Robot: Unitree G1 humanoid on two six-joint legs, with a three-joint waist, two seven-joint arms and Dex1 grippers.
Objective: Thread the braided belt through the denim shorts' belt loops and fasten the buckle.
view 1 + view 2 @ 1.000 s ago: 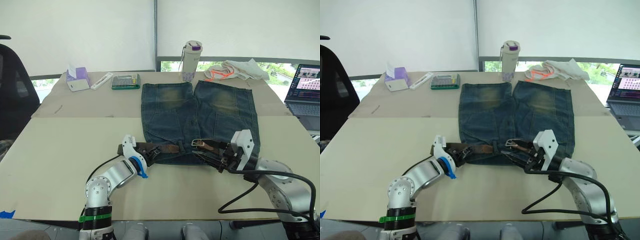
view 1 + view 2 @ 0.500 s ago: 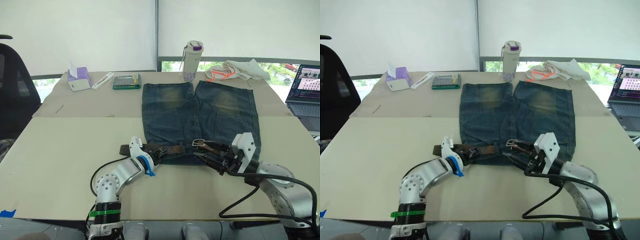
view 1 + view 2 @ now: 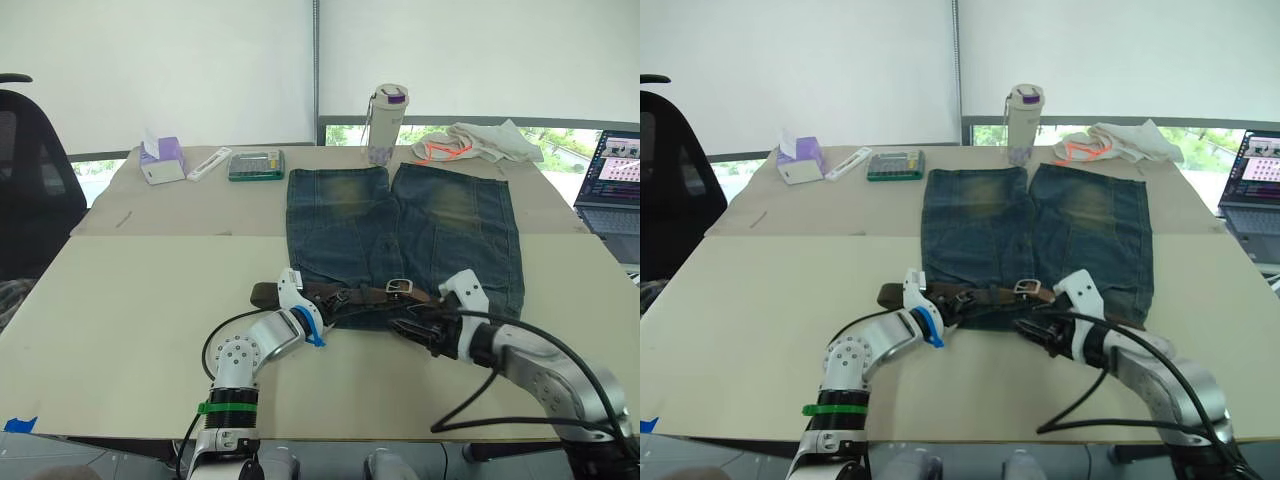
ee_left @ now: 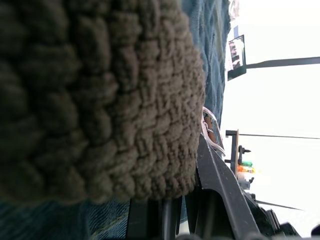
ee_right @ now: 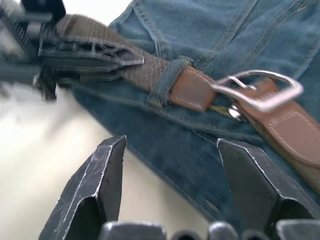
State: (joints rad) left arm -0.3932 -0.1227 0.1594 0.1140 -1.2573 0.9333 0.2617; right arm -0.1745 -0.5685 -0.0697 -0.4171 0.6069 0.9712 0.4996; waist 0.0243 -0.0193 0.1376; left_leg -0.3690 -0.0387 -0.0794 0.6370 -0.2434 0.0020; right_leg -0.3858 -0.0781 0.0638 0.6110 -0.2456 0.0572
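Beige tabletop: left gripper clamps the braided belt on the denim shorts; right gripper, jaws spread and empty, hovers at the buckle's 7 o'clock. A careless tug risks bunching the waistband.

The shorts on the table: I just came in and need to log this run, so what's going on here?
The robot is threading the braided belt through the waistband of the denim shorts, laid flat on the table. Its left gripper is at the belt near the shorts' left edge. The right gripper hangs open just short of the waistband, near the buckle, which lies unfastened beside a belt loop with the strap through it.
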